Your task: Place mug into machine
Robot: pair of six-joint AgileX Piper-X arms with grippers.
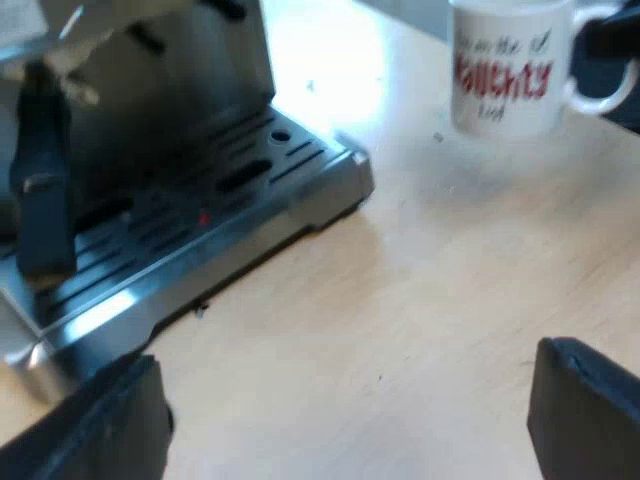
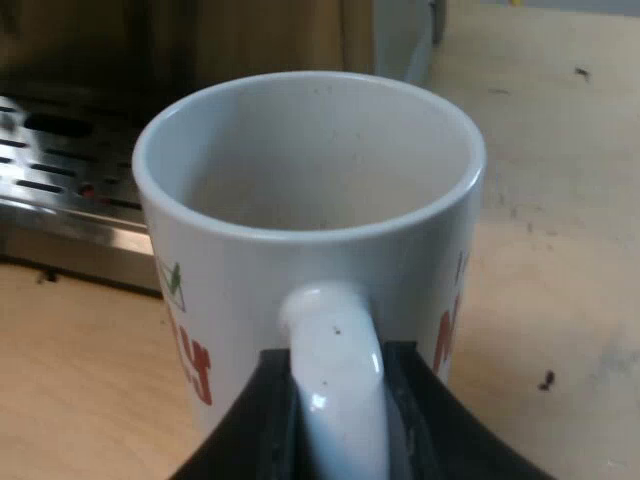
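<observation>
A white mug [image 1: 505, 70] with red lettering is held upright above the wooden table, a short way off from the espresso machine's slotted metal drip tray [image 1: 200, 215]. My right gripper [image 2: 335, 400] is shut on the mug's handle, and the empty mug [image 2: 310, 200] rises just beyond its fingers. Past the mug lies the drip tray [image 2: 60, 170]. In the left wrist view the right gripper [image 1: 612, 40] is a dark shape at the mug's handle. My left gripper [image 1: 340, 420] hangs open over bare table near the tray's corner, holding nothing.
A dark handle [image 1: 40, 180] sticks out at the machine's front, above the tray. A small red dot [image 1: 203, 217] marks the tray's grille. Light wooden table [image 1: 430, 280] stretches between the tray and the mug.
</observation>
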